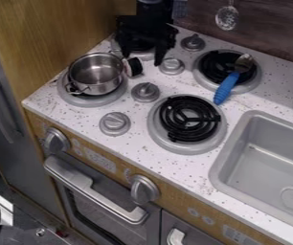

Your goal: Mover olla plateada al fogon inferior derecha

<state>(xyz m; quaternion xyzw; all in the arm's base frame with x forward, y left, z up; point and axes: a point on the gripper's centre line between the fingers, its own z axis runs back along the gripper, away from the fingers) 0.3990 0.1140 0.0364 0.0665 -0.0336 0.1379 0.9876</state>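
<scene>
Worktop [127, 148], speckled white. Sink [270, 165], grey, my landmark. Lower-right burner [186, 119], black-coiled, just left of the sink. My gripper [141, 60], well left of the sink, jaws released and apart. Silver pot [98, 76] (shiny little thing, from my seat), on a burner farther left of the sink.

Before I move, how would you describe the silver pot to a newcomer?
On the speckled white counter, find the front-left burner, beside the wooden panel. The silver pot sits on it: round, shiny, lidless and hollow, unlike the small, solid grey knobs nearby.
</scene>
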